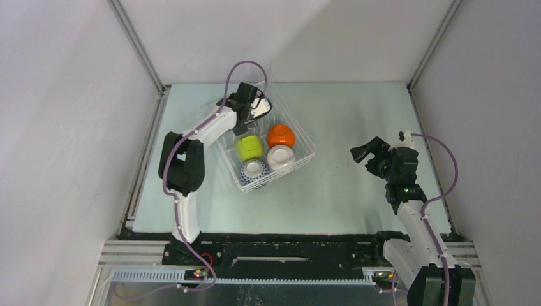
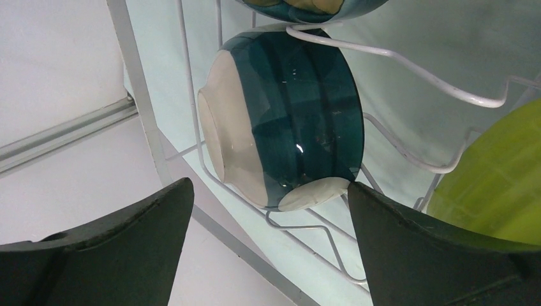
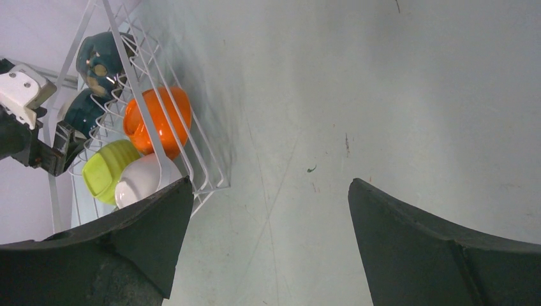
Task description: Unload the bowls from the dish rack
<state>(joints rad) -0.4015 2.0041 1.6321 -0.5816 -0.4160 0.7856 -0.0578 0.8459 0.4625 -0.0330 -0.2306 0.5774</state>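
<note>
Just before left end effector (image 2: 269,185): bowl (image 2: 287,108).

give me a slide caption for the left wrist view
Open left gripper facing a teal bowl on edge in the rack, lime bowl beside it.

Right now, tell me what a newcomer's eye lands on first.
The orange bowl and lime green bowl glow in the white dish rack, left of centre on the table. At the rack's far end, the open left pincer faces a teal-and-white bowl standing on edge.
</note>
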